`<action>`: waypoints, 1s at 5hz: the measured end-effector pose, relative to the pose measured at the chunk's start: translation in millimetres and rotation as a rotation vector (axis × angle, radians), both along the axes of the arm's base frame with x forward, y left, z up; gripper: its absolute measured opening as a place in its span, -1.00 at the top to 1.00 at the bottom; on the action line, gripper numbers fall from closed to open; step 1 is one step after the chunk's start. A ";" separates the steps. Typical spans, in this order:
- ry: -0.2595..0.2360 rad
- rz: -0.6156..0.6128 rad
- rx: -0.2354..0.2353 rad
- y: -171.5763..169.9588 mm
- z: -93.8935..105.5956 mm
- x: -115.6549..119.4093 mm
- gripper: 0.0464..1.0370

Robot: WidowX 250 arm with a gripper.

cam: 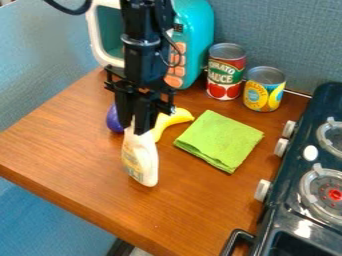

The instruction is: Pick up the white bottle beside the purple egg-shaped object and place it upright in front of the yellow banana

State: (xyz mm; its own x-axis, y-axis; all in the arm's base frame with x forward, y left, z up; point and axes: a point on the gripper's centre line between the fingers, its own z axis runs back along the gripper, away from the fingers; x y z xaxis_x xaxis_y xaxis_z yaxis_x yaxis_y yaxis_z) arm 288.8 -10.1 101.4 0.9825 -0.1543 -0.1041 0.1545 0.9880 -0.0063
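Arm comes in at the top edge, left of centre; gripper (134,128) hangs fingers-down just above mid-frame, narrowed around the upper end of a white bottle (141,157). Bottle is left of centre, slightly tilted, lower end toward the bottom of the frame (can't tell if its base touches the desk (87,165)). Yellow banana (175,119) just right of the gripper, one end running behind the bottle. Purple object (114,119) just left of the gripper, partly hidden by it. Folded green cloth (219,141) right of the banana, flat on the desk, near centre-right. Two cans stand upright at upper right: taller one with red and green label (226,72), shorter one with yellow and blue label (264,92) just right of it. Teal toy oven (197,40) with orange buttons at top, behind the arm. Black stove (284,200) along the right edge, light knobs facing the desk, burners on top
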 end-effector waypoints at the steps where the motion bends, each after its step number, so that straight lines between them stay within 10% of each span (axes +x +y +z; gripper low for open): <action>1: -0.012 0.011 -0.003 -3.4 -3.7 0.3 0.32; 4: -0.049 -0.031 -0.051 -31.9 -7.8 6.1 0.19; 5: -0.052 0.010 -0.043 -31.1 -11.0 5.2 -0.45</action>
